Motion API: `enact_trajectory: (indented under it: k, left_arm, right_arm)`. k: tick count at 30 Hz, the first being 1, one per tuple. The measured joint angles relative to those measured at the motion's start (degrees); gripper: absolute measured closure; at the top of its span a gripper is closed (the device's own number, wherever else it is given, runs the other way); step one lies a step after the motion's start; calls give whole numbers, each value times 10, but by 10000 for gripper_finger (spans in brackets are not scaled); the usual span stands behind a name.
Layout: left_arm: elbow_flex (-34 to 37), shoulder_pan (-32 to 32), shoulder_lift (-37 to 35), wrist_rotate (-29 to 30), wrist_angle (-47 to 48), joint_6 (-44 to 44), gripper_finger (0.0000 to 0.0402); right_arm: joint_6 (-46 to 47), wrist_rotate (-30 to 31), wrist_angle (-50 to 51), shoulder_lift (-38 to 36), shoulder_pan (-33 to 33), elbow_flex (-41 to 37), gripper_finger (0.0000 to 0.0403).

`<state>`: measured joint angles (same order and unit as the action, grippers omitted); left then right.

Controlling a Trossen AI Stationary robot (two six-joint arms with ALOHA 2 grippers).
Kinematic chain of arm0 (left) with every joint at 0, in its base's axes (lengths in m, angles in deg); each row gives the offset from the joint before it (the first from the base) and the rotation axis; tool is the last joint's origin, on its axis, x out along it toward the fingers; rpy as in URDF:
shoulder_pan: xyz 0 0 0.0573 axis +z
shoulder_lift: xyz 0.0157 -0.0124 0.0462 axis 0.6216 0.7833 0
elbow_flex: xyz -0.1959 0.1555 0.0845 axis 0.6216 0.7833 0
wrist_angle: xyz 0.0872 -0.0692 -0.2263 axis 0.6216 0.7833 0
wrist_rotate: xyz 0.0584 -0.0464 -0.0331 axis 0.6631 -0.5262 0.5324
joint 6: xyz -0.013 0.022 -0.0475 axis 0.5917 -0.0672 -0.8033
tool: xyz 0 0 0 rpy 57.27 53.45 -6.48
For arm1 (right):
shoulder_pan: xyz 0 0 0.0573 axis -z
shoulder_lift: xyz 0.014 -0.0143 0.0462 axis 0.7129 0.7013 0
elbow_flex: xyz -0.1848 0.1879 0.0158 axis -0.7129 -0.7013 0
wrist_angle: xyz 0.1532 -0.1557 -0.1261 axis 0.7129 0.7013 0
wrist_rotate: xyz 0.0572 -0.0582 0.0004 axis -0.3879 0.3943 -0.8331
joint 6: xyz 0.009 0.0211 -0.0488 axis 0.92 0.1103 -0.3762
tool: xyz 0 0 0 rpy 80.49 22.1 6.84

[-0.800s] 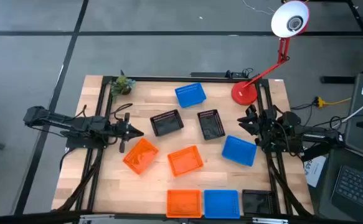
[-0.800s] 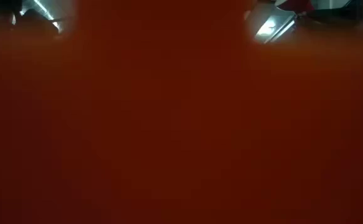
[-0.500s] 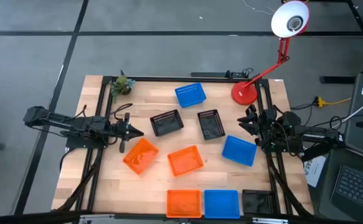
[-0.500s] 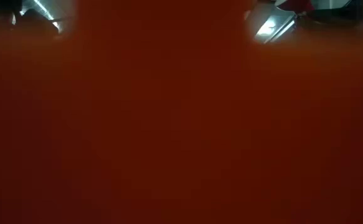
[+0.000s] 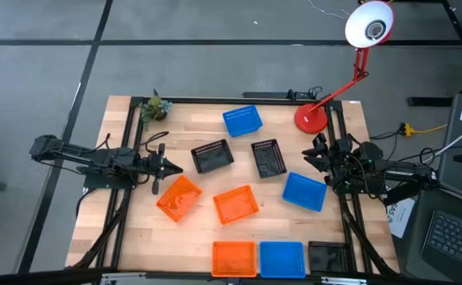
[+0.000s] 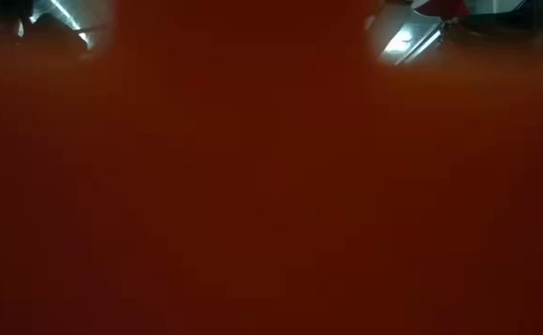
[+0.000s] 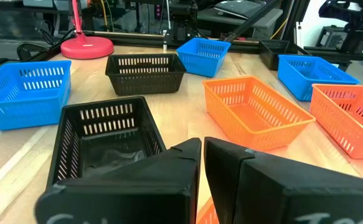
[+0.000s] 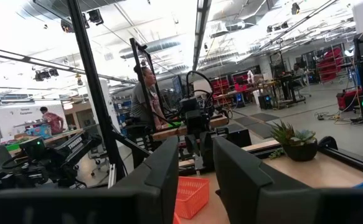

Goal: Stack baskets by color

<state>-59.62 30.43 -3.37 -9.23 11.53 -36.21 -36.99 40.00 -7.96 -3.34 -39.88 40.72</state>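
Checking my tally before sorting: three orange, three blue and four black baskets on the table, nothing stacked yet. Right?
Not quite. The high view shows three black baskets, not four: two mid-table and one at the near edge. Three orange, three blue and nothing stacked all hold.

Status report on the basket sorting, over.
Left end effector shut, empty, beside the tilted orange basket. Right end effector open, empty, at the table's right edge. Nine baskets spread out, none stacked. Low view blocked by something orange.
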Motion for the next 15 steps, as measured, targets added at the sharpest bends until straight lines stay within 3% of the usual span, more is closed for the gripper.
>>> enact_trajectory:
  k: [12, 15]
  left_arm:
    - [0, 0, 0, 0, 0, 2, 388]
    - [0, 0, 0, 11, 0, 79, 388]
  right_arm:
    - [0, 0, 0, 0, 0, 0, 301]
    - [0, 0, 0, 0, 0, 0, 301]
